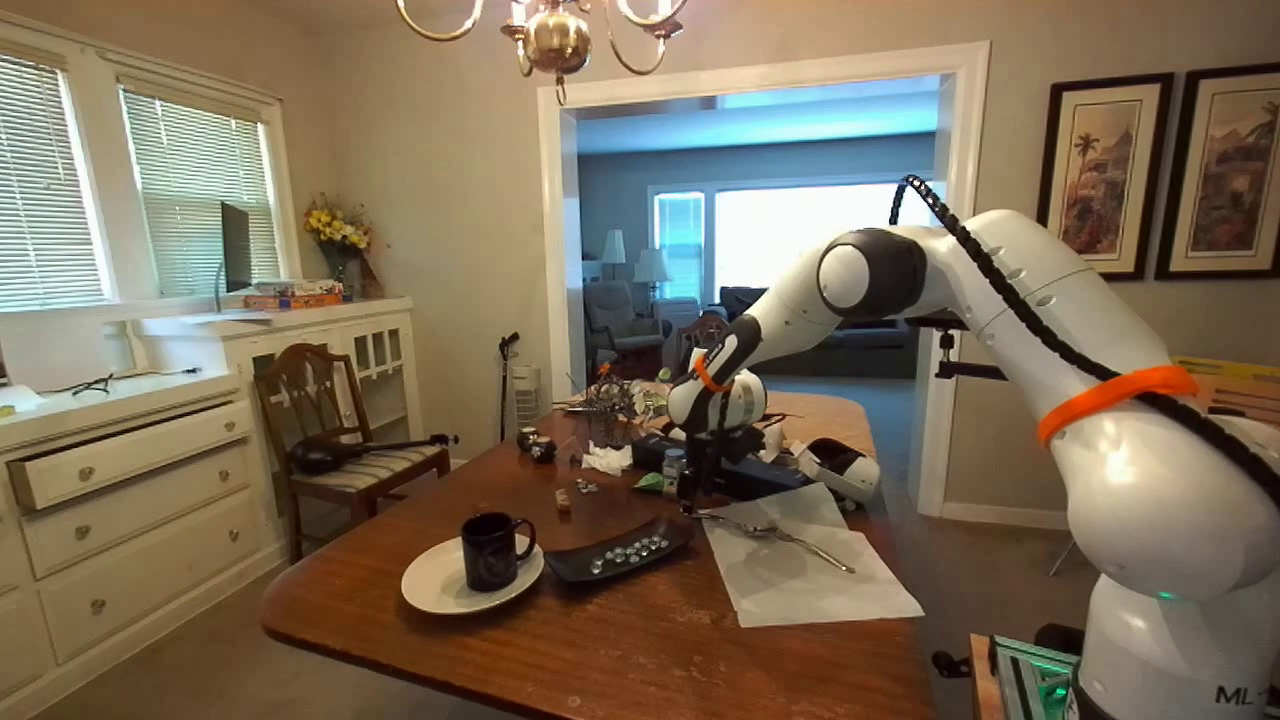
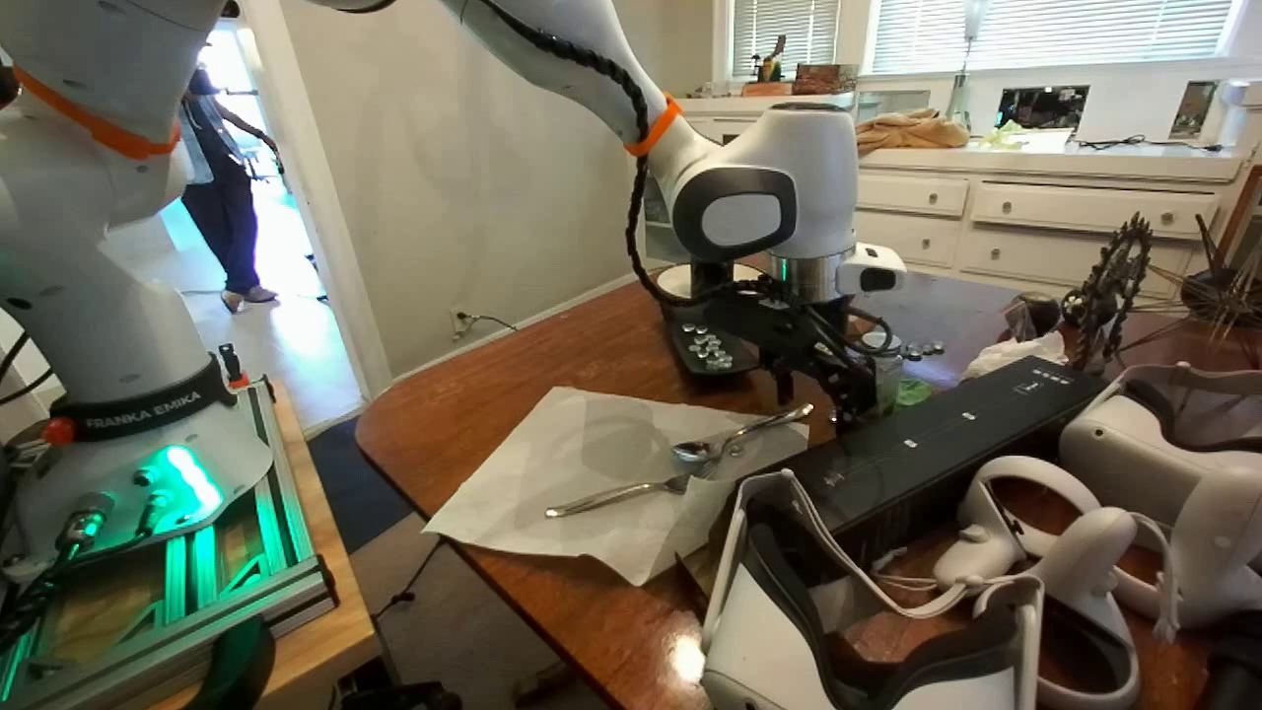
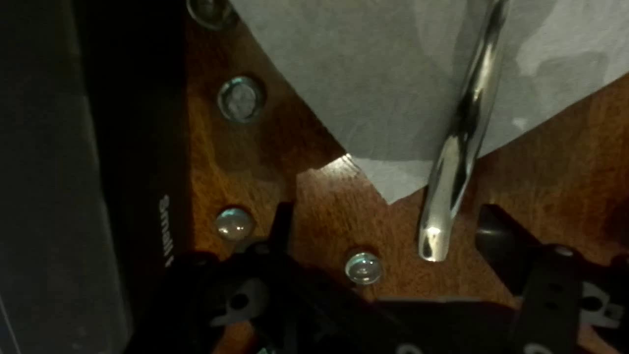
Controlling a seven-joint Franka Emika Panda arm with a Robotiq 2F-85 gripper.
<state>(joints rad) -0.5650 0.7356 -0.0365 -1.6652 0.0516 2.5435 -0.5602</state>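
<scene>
Gaping: hand (image 3: 385,219) near spoon (image 3: 459,142) | box (image 3: 98,162): "Small" | base collar (image 2: 148,406): "FRANKA EMIKA"

Far window (image 1: 815,240) totally blown out, far room (image 1: 615,175) bluish and dim. Green glow off robot base (image 2: 192,483), harsh glare spot on table (image 2: 641,621), soft shadow on paper (image 2: 592,459). Wrist view pretty murky and soft, spoon handle (image 3: 463,132) catching bright highlights.

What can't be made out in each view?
Silver metal spoon: bowl cut off by the wrist view's top edge.
Long black rectangular box: in the wrist view, lettering after "Small" hidden by the black end effector.
White plastic headset: lower part cut off by the bottom edge in an exterior view.
</scene>
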